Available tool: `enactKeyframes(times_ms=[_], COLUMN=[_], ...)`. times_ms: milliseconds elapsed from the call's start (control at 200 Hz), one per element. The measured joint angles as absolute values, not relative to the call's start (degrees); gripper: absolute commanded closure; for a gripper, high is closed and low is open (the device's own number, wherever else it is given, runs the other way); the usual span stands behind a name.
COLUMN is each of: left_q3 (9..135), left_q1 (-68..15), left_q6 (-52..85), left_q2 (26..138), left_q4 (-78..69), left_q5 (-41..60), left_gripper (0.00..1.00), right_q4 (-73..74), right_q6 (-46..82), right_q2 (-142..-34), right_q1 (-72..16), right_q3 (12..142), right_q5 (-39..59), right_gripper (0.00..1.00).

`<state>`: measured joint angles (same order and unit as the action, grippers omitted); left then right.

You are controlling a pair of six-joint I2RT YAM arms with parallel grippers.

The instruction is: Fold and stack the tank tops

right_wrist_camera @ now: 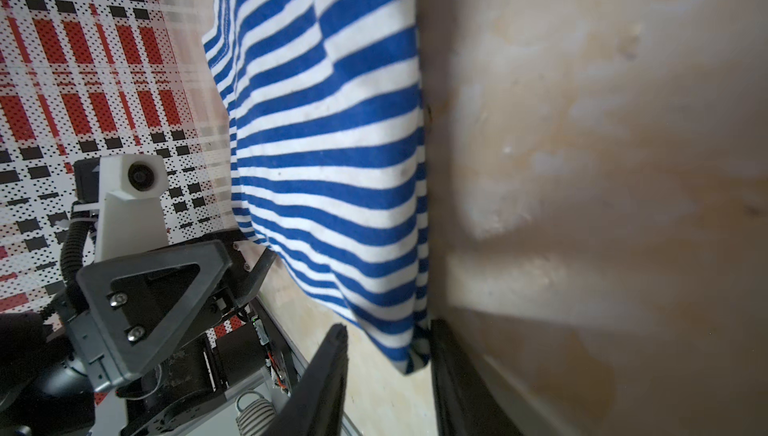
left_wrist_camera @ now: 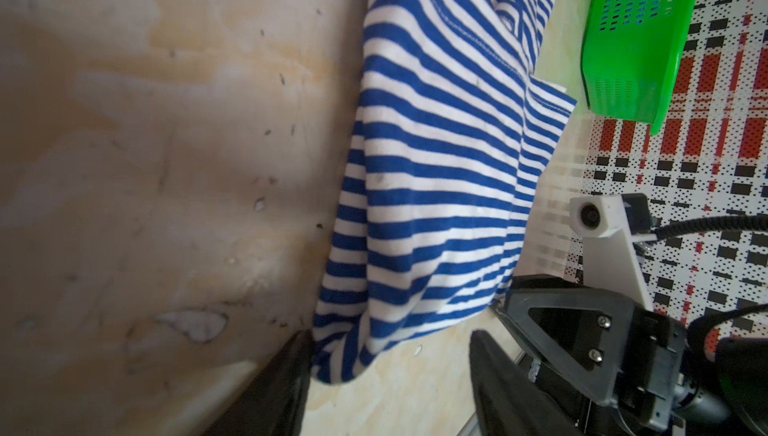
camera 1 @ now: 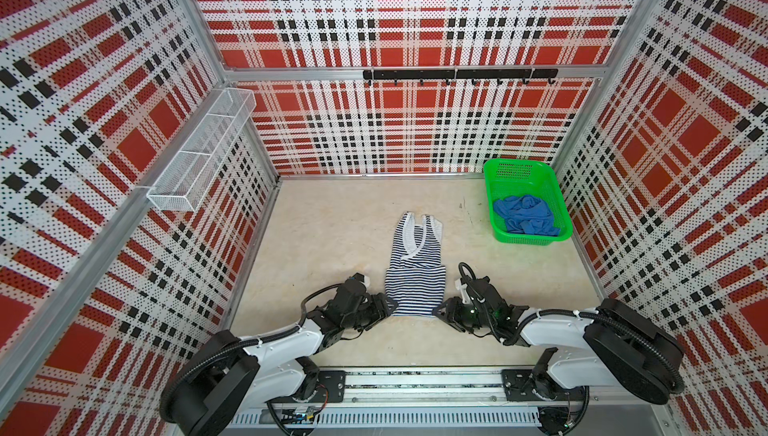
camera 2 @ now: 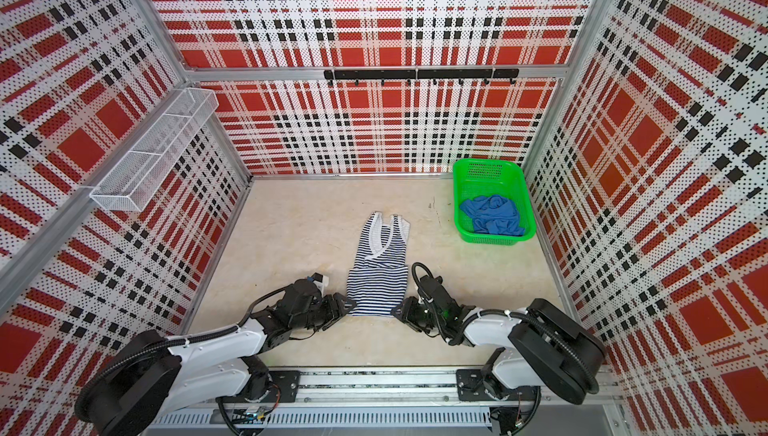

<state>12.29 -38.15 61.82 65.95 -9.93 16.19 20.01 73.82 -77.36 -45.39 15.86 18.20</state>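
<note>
The striped tank top [camera 1: 415,272] [camera 2: 378,276] lies lengthwise in the middle of the table, straps toward the back wall and hem toward me. My left gripper [camera 1: 388,307] [left_wrist_camera: 390,338] is open at the hem's near left corner, and the cloth [left_wrist_camera: 436,185] touches only one finger. At the near right corner my right gripper [camera 1: 436,311] [right_wrist_camera: 388,326] is open more narrowly. That corner of the cloth [right_wrist_camera: 332,164] hangs between its jaws against one finger. The plain blue tank top [camera 1: 525,216] [camera 2: 492,214] sits crumpled in the green basket [camera 1: 523,172] [camera 2: 486,172].
The green basket [left_wrist_camera: 636,39] stands at the back right corner against the plaid wall. A white wire shelf [camera 1: 203,151] hangs on the left wall, and a black hook rail [camera 1: 457,74] runs across the back wall. The arms' base rail [camera 1: 415,384] lines the front edge.
</note>
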Motion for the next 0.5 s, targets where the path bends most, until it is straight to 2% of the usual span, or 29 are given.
enactKeyframes(times_ms=[145,341,401,501], left_q3=[12.34,12.45,12.73,14.70], left_q1=[-38.33,-38.63,-38.70,-38.74], left_q6=[61.36,61.10,61.17,59.96], left_q2=[67.53,70.72,71.46,71.48], left_q4=[-10.66,-12.21,-12.40,-9.67], left_q5=[16.19,15.97,16.12,15.57], left_gripper=[0.53,0.89,1.00,1.00], right_q4=[19.86,17.98,17.37,14.41], right_q6=[74.46,74.35,74.04,73.08], right_q2=[-77.71,-77.78,-77.76,-77.36], right_q1=[-45.50,-45.63,-45.65,-45.65], right_q3=[15.86,16.01,16.25,17.61], right_q5=[17.76,17.02,16.88,16.67], right_gripper=[0.75,0.96,1.00,1.00])
